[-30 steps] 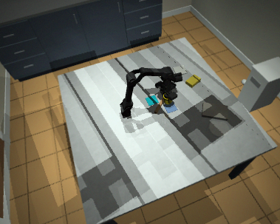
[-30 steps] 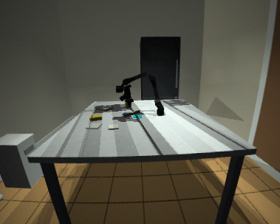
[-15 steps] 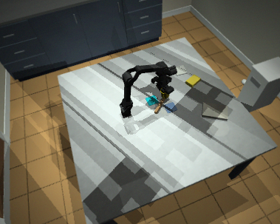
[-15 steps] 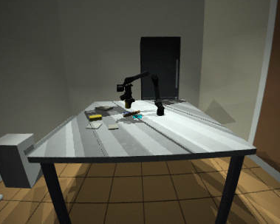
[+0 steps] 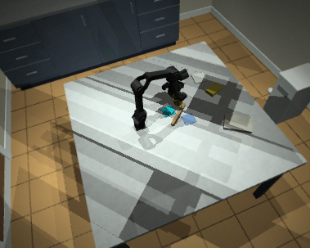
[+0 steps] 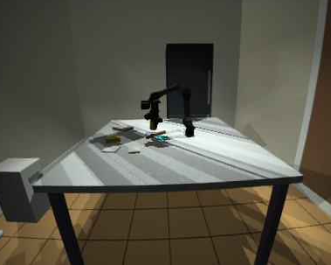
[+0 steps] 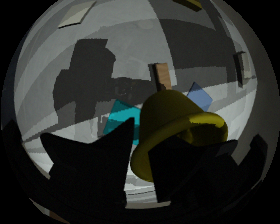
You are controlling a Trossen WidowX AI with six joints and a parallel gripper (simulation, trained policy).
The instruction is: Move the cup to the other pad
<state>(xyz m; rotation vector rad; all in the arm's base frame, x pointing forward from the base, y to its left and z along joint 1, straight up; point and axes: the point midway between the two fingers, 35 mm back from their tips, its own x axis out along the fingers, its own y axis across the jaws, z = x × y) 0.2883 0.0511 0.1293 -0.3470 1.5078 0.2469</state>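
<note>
The black parallel-jaw gripper [image 5: 178, 99] [image 6: 153, 121] [image 7: 139, 122] grips the yellow round cup [image 5: 177, 103] [image 6: 152, 125] [image 7: 167, 112] above the table; the flat cyan pad [image 5: 168, 111] [image 6: 162, 137] [image 7: 120, 117] and blue square pad [image 5: 189, 119] [image 6: 150, 133] [image 7: 200, 97] lie below it, either side of a brown wooden bar [image 5: 177, 114] [image 6: 155, 134] [image 7: 162, 76].

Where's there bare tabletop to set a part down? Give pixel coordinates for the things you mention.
Bare stretches: the near half of the table [image 5: 128, 159] [image 6: 198, 165] in the top view, nearer than the arm base and blue pad [image 5: 189, 119] [image 6: 150, 133] [image 7: 200, 97]; also between the blue pad and the pale flat slab [image 5: 237, 123] [image 6: 122, 128]. Crowded: around the wooden bar [image 5: 177, 115] [image 6: 155, 134] [image 7: 162, 76], between both pads.
</note>
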